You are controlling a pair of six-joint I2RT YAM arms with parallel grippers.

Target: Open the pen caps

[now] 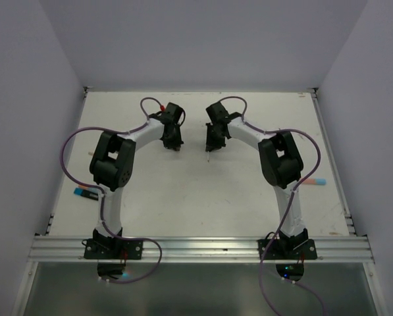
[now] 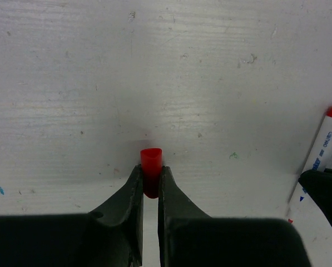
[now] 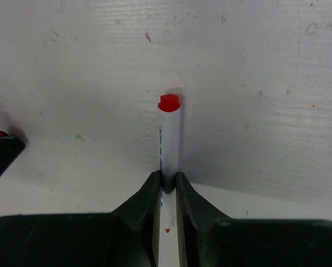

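— Where was the red cap (image 2: 151,158)?
— Alone, on no pen, pinched between the fingers of the left hand (image 2: 150,171), over the table (image 2: 71,83).
— And the right hand (image 3: 166,179)?
— Clenched on the white pen body (image 3: 169,139), its red end pointing away, apart from the cap.

red cap (image 2: 150,158) | stubby, detached, open end hidden | pinched in left claw (image 2: 150,171)
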